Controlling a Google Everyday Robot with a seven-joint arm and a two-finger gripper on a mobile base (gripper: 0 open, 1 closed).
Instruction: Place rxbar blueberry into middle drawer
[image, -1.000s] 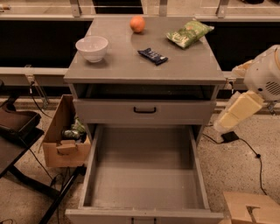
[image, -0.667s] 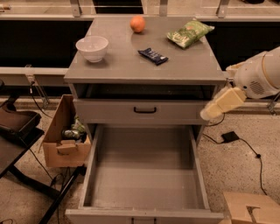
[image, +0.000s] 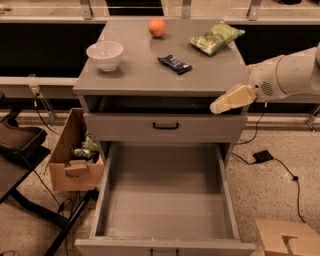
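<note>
The rxbar blueberry (image: 175, 64) is a small dark navy bar lying flat on the grey cabinet top (image: 150, 75), right of centre. The middle drawer (image: 165, 197) is pulled fully out below, a wide grey box with a bare floor. My gripper (image: 225, 102) comes in from the right on a white arm, at the cabinet's front right corner, just below the top's edge. It is right of and nearer than the bar, not touching it, and holds nothing that I can see.
A white bowl (image: 105, 54), an orange (image: 157, 27) and a green chip bag (image: 216, 38) sit on the cabinet top. A shallower drawer front with a black handle (image: 165, 126) is above the open drawer. A cardboard box (image: 72, 155) stands left; another (image: 287, 239) bottom right.
My gripper has moved left and downward from beside the cabinet's right side to its front right corner. The bar and the drawer have not moved.
</note>
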